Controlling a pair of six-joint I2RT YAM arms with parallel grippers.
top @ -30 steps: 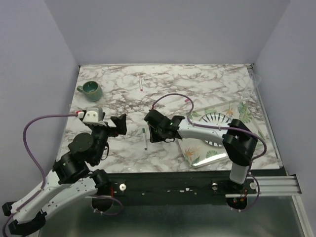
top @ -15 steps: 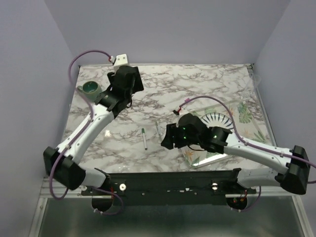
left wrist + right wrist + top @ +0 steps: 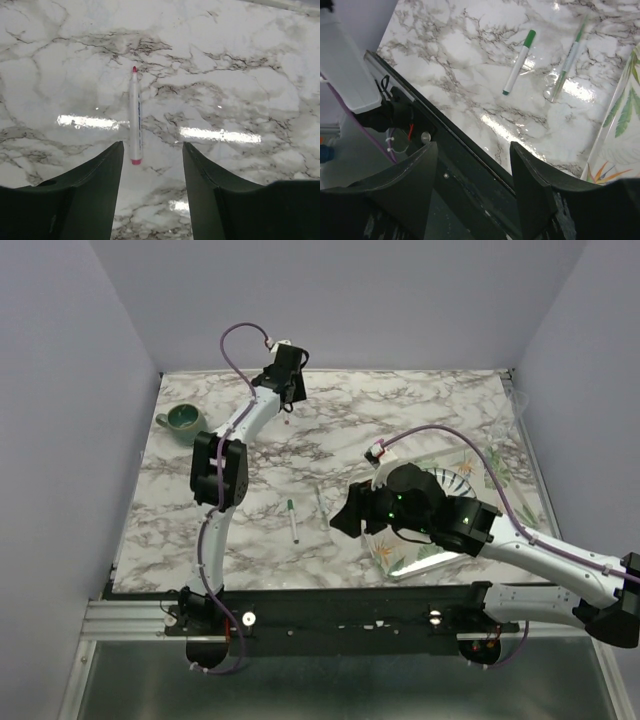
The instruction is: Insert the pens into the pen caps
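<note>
The left pincer (image 3: pixel 152 150) is about half open and holds nothing. It has swung up to the far edge of the table (image 3: pixel 420 410). Now the red pen (image 3: pixel 135 115) lies below its fingers, so it looks ready to grab it. The right pincer (image 3: pixel 472 155) is open and empty too. It has risen over the middle of the table, and the green pen (image 3: pixel 519 62) and another pen (image 3: pixel 568 57) lie just past it.

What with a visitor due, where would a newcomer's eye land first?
The left arm stretches to the far edge of the table, its open left hand over a red pen. The open right hand hangs mid-table near two green pens, beside a leafy tray. A green mug sits far left.
</note>
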